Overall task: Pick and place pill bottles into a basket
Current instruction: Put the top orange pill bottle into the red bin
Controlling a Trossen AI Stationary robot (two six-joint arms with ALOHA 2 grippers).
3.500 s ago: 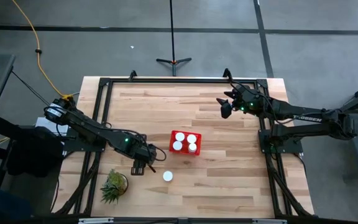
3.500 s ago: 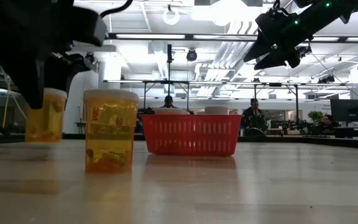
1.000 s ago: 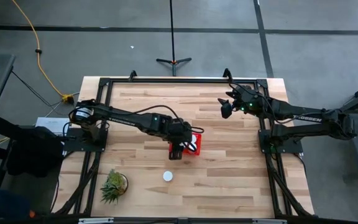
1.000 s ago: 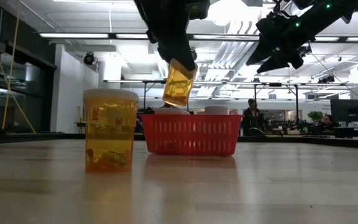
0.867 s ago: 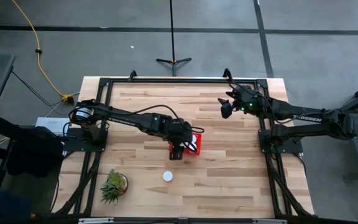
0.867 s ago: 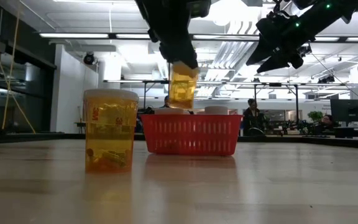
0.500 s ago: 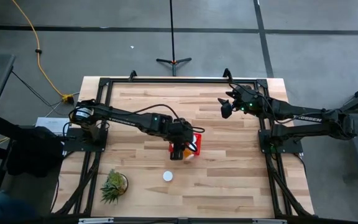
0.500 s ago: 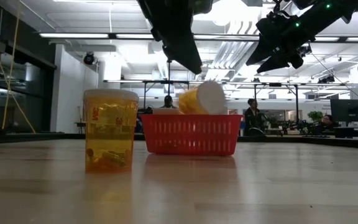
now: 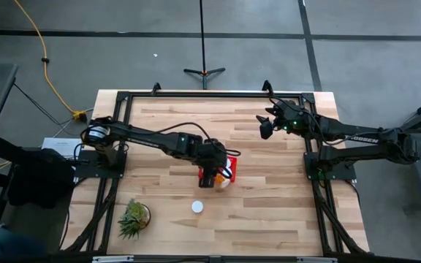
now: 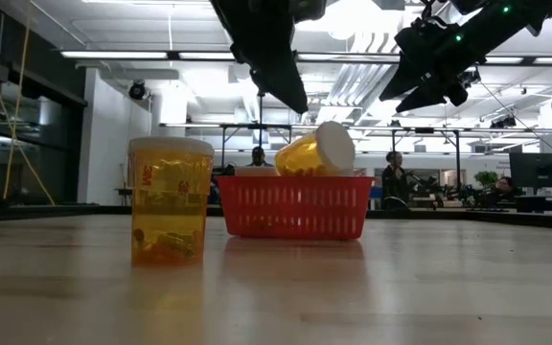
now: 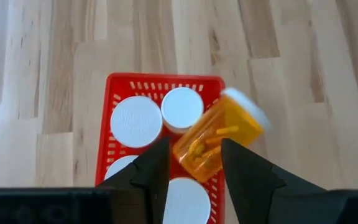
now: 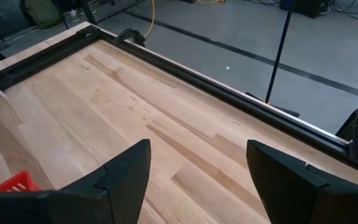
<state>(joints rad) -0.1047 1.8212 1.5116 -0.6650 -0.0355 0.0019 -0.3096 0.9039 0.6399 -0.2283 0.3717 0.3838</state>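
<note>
The red basket [image 9: 230, 162] stands mid-table and holds several upright pill bottles, whose white caps [image 11: 135, 121] show in the left wrist view. One more orange pill bottle [image 11: 213, 138] lies on its side on those caps. Its white cap end [image 10: 333, 147] sticks out over the basket's near rim. My left gripper [image 11: 194, 174] is open above the basket [image 11: 160, 81] and clear of the lying bottle. Another pill bottle [image 9: 197, 207] stands upright on the table near the front, and also shows in the low view [image 10: 171, 201]. My right gripper [image 12: 197, 180] is open and empty, high over the far right [image 9: 265, 126].
A small green spiky plant [image 9: 134, 218] stands at the near left corner. Bare wood lies to the right of the basket and toward the far edge. The table's black frame [image 9: 210, 93] runs along its far edge.
My left gripper, above the basket, has let go of the orange bottle it held. The bottle has dropped and tipped over, from hanging nearly upright under the fingers to lying on its side on the caps in the basket, cap end raised.
</note>
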